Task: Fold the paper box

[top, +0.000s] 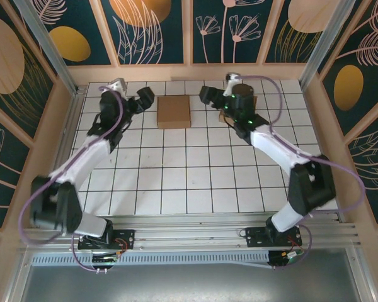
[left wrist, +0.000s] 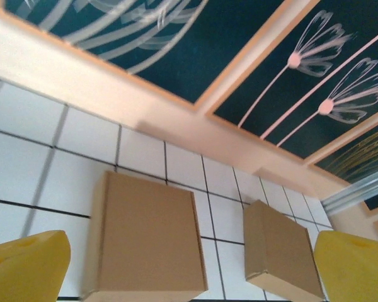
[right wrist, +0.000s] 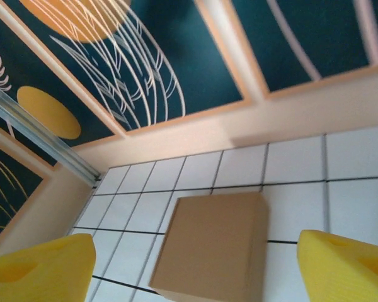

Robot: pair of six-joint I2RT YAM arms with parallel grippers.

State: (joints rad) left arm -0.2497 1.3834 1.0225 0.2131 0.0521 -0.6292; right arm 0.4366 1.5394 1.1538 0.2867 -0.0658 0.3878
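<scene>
A closed brown paper box (top: 174, 111) lies flat on the tiled table near the back wall. My left gripper (top: 142, 99) hovers just left of it and my right gripper (top: 209, 95) just right of it, neither touching. In the left wrist view the box (left wrist: 145, 239) lies between and beyond the wide-apart yellow fingers (left wrist: 25, 267) of the open left gripper (left wrist: 189, 280). In the right wrist view the same box (right wrist: 214, 245) sits ahead of the open right gripper (right wrist: 195, 280), whose fingers (right wrist: 346, 267) hold nothing.
A second folded brown box (left wrist: 280, 251) lies to the right of the first, mostly hidden under my right arm in the top view (top: 224, 117). Patterned walls enclose the table on three sides. White tiles (top: 189, 176) stretch toward the arm bases.
</scene>
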